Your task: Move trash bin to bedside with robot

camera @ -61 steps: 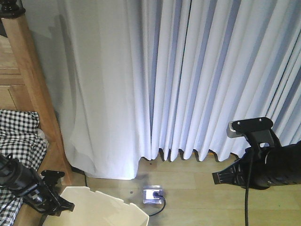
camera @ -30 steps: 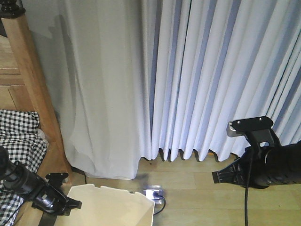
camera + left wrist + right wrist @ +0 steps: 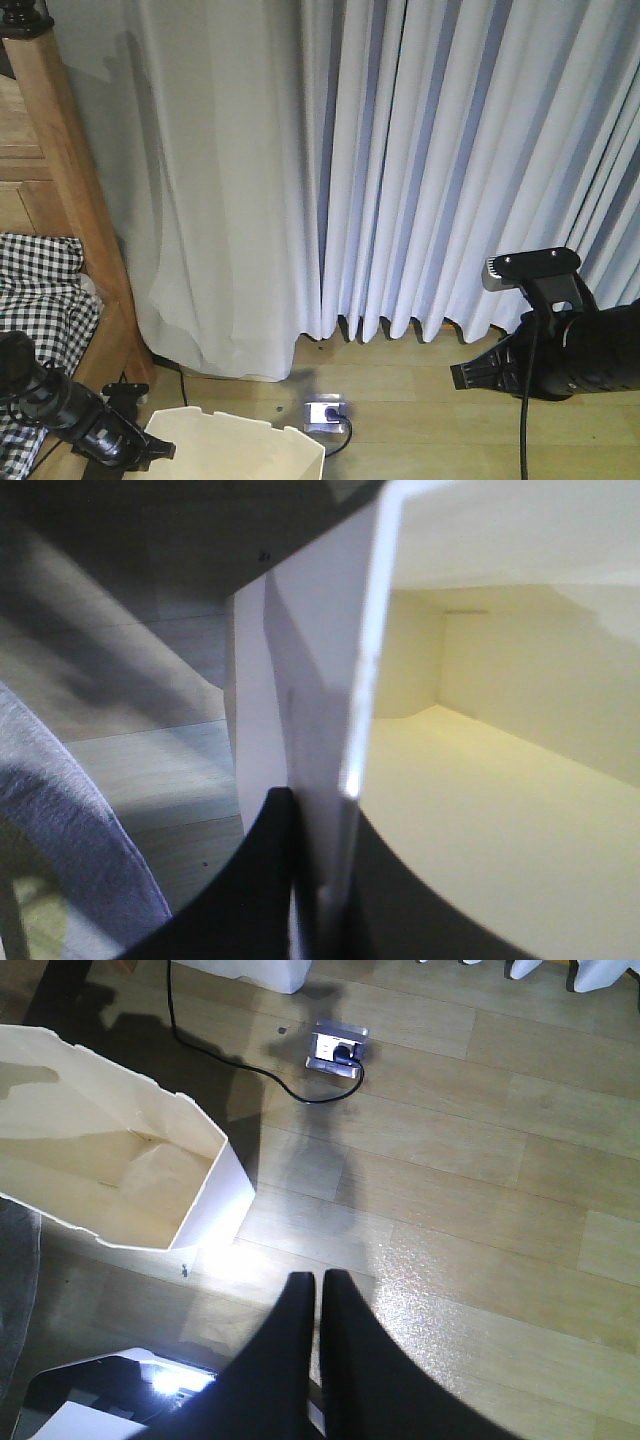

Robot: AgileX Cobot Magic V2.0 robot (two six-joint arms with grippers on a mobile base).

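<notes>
Left wrist view: left gripper [image 3: 320, 880] pinches the trash bin [image 3: 240, 455] wall, floor-level beside the bed frame [image 3: 75, 220]. Thin wall may flex and slip. Right gripper [image 3: 318, 1305] closed, empty.

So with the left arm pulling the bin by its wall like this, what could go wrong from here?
The left gripper pinches only the thin wall of the bin, near a corner; the wall could bend or slip out. A black cable to the floor socket lies close by, so the bin may snag it. The bed frame is right beside the left arm, which may knock it.
</notes>
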